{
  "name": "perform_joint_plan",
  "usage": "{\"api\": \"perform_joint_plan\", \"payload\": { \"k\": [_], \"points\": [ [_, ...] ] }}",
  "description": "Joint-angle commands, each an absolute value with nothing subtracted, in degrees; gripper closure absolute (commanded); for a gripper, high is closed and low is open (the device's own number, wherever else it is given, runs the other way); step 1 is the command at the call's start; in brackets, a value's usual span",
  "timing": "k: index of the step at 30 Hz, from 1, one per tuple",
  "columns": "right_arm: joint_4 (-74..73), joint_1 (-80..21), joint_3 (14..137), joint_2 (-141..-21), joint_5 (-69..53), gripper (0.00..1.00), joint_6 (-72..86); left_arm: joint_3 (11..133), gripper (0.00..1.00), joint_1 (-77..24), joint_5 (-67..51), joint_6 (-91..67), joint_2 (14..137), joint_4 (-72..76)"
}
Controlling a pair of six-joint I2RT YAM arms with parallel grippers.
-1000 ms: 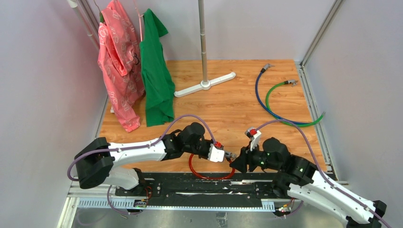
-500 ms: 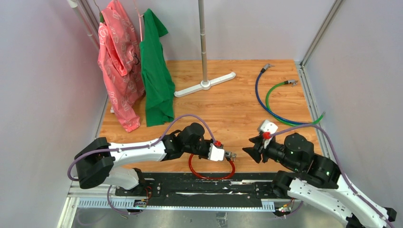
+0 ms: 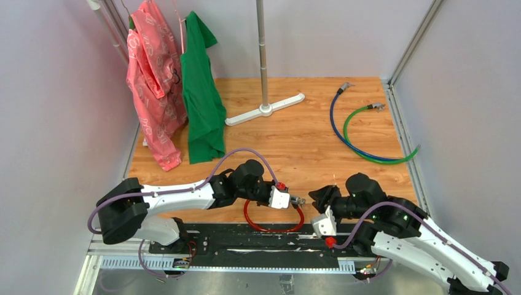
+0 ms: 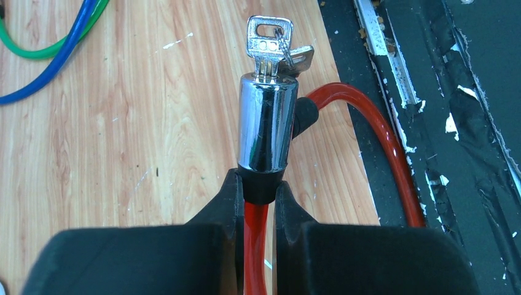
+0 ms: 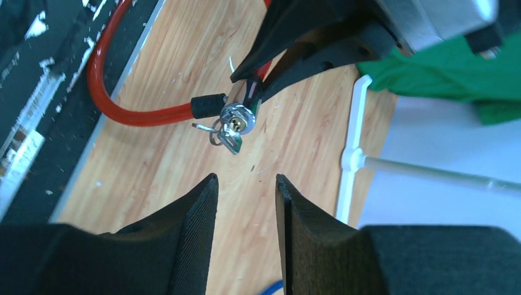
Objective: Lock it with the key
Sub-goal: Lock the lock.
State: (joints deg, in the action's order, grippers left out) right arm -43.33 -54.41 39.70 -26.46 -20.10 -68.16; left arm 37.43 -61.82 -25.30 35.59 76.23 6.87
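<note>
Bare tabletop between right pincer, key.

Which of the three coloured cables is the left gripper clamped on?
The red cable, held below its chrome lock with the key; the blue cable and green cable lie untouched far right.

The key is dull silvery metal; the lock barrel is smooth, mirror-bright chrome. The red cable has a glossy, translucent plastic sleeve. The worktop shows pale wood grain, scuffed. The right gripper has matt black jaws, possibly fine-ribbed.
</note>
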Motion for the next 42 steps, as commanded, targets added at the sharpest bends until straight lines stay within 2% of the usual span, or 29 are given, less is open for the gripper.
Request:
{"api": "perform_joint_plan", "payload": {
  "k": [1,9,15,24,31,42],
  "points": [
    [-43.9,-55.1,36.9,-25.4,-22.2,0.61,-87.4,34.3,1.00,-63.6,-29.3,34.7,78.1,-4.6],
    [-44.4,-59.5,35.6,-28.1,-17.7,0.66,-97.3,35.2,1.00,-63.6,-29.1,34.6,78.7,-5.7],
    [-42.2,-62.5,33.6,-29.5,-14.5,0.68,-98.8,35.0,1.00,-63.6,-29.3,34.3,78.6,-5.7],
    [-40.2,-63.1,33.8,-30.3,-12.4,0.77,-99.5,35.1,1.00,-63.6,-29.9,33.5,78.8,-5.1],
    [-41.4,-63.5,33.7,-30.2,-14.2,0.90,-98.3,35.2,1.00,-63.7,-29.9,33.4,79.0,-5.1],
    [-37.3,-65.8,31.2,-30.5,-14.6,0.92,-90.0,35.1,1.00,-63.8,-29.7,32.9,78.6,-4.8]
  ]
}}
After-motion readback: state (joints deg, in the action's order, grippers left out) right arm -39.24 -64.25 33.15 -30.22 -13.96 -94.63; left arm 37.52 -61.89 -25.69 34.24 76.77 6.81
